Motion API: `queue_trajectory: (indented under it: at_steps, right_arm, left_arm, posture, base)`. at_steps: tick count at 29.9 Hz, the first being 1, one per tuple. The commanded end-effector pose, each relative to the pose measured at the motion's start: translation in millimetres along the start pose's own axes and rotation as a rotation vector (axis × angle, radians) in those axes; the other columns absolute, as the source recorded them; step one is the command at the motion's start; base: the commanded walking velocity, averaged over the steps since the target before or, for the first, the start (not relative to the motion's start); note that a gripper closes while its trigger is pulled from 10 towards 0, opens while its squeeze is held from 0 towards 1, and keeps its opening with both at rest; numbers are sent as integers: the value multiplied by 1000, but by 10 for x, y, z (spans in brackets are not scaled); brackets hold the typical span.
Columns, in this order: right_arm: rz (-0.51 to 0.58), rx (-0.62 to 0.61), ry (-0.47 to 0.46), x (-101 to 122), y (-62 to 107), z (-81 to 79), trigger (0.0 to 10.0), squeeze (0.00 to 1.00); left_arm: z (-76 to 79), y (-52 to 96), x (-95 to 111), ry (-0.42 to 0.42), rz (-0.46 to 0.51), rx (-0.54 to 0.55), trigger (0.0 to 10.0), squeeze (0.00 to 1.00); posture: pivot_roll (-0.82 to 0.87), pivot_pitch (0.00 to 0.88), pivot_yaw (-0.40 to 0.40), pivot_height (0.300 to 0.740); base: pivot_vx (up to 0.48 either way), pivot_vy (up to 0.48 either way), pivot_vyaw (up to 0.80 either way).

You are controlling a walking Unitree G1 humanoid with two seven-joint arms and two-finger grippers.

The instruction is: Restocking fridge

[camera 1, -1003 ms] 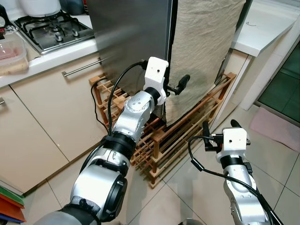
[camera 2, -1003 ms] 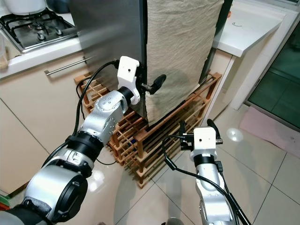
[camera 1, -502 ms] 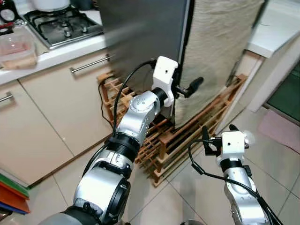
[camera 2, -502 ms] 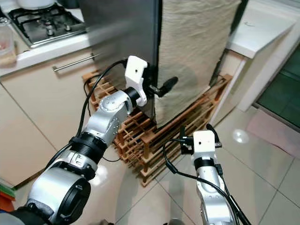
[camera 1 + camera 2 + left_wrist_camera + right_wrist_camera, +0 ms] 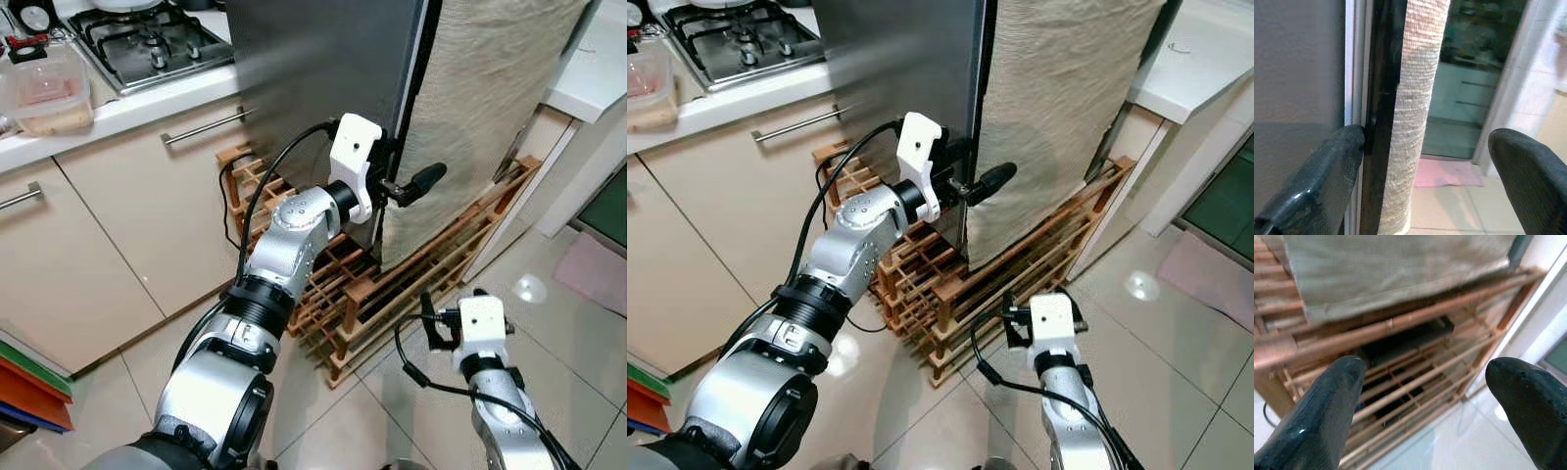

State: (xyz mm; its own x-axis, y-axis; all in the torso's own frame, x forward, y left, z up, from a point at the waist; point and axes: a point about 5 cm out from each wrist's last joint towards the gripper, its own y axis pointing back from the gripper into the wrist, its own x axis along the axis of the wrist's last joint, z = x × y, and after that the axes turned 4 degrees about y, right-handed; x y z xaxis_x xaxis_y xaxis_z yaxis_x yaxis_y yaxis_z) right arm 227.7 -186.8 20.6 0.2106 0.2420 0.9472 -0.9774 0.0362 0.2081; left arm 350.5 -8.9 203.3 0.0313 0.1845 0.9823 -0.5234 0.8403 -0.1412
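Fridge (image 5: 313, 69) door shut, edge next to a beige cloth (image 5: 490, 108) hanging over a wooden rack (image 5: 392, 294). L gripper (image 5: 397, 186) at door seam, fingers apart, one tip on the edge. R gripper (image 5: 1425, 396) low, spread, empty. Est. early: door unopened, no stock in hand.

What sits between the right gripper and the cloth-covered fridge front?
The wooden slatted rack stands under the fridge, between the right gripper and the beige cloth. The right wrist view shows its slats straight ahead.
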Motion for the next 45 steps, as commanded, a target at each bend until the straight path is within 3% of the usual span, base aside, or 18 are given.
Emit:
queue_trajectory:
  at_steps: [1, 11, 14, 16, 18, 19, 20, 21, 25, 26, 29, 31, 32, 34, 38, 42, 45]
  right_arm:
    - [-34, -18, -18, -80, 34, 43, 10000, 0]
    - [-69, -10, -24, -246, 4, 49, 10000, 0]
    - [-51, 7, -7, -235, -46, 26, 10000, 0]
    - [-51, 24, -5, -242, -105, -2, 10000, 0]
    - [-58, 28, -7, -258, -125, -10, 10000, 0]
    - [-68, 31, -8, -285, -142, -6, 10000, 0]
    - [-68, 31, -8, -285, -142, -6, 10000, 0]
    - [-73, 41, -13, -304, -158, 2, 10000, 0]
    - [-62, 63, -11, -302, -185, 0, 10000, 0]
    - [-62, 63, -11, -302, -185, 0, 10000, 0]
    - [-41, 81, -4, -272, -221, -17, 10000, 0]
    - [33, 58, -1, -123, -298, -14, 10000, 0]
    - [33, 58, -1, -123, -298, -14, 10000, 0]
    - [115, 18, -7, 64, -372, 18, 10000, 0]
    - [173, -23, -1, 211, -406, 52, 10000, 0]
    - [315, -87, 5, 619, -429, 142, 10000, 0]
    - [352, -75, 2, 727, -439, 124, 10000, 0]
  left_arm:
    - [540, -295, 228, -1, 113, -240, 10000, 0]
    - [589, -200, 256, 52, 95, -335, 10000, 0]
    - [384, -59, 235, 5, 74, -254, 10000, 0]
    - [114, 126, 195, -38, 51, -113, 10000, 0]
    - [7, 211, 173, -38, 45, -53, 10000, 0]
    - [-110, 304, 156, -60, 41, 38, 10000, 0]
    - [-110, 304, 156, -60, 41, 38, 10000, 0]
    - [-314, 469, 145, -58, 63, 207, 10000, 0]
    - [-558, 746, 108, -48, 98, 437, 10000, 0]
    - [-558, 746, 108, -48, 98, 437, 10000, 0]
    - [-739, 1048, 41, -117, 105, 667, 10000, 0]
    - [-861, 1324, -110, -223, 17, 873, 10000, 0]
    - [-861, 1324, -110, -223, 17, 873, 10000, 0]
    - [-895, 1520, -286, -274, -70, 986, 10000, 0]
    - [-853, 1588, -406, -276, -105, 987, 10000, 0]
    - [-699, 1818, -629, -289, -124, 925, 10000, 0]
    - [-685, 1863, -673, -301, -133, 932, 10000, 0]
  posture:
    - [-219, 0, 53, 727]
    - [-209, 0, 55, 727]
    - [-203, 0, 55, 727]
    - [-190, 0, 52, 727]
    - [-180, 0, 50, 727]
    - [-178, 0, 50, 727]
    - [-178, 0, 50, 727]
    - [-162, 0, 47, 727]
    - [-145, 0, 42, 727]
    - [-145, 0, 42, 727]
    - [-136, 0, 38, 727]
    - [-128, 0, 34, 727]
    - [-128, 0, 34, 727]
    - [-127, 0, 32, 727]
    - [-123, 0, 28, 727]
    - [-118, 0, 24, 727]
    - [-116, 0, 24, 727]
  base:
    - [0, 0, 0]
    - [0, 0, 0]
    - [0, 0, 0]
    - [0, 0, 0]
    - [0, 0, 0]
    - [0, 0, 0]
    - [0, 0, 0]
    - [0, 0, 0]
    - [0, 0, 0]
    - [0, 0, 0]
    - [0, 0, 0]
    - [0, 0, 0]
    - [0, 0, 0]
    - [0, 0, 0]
    - [0, 0, 0]
    - [0, 0, 0]
    - [0, 0, 0]
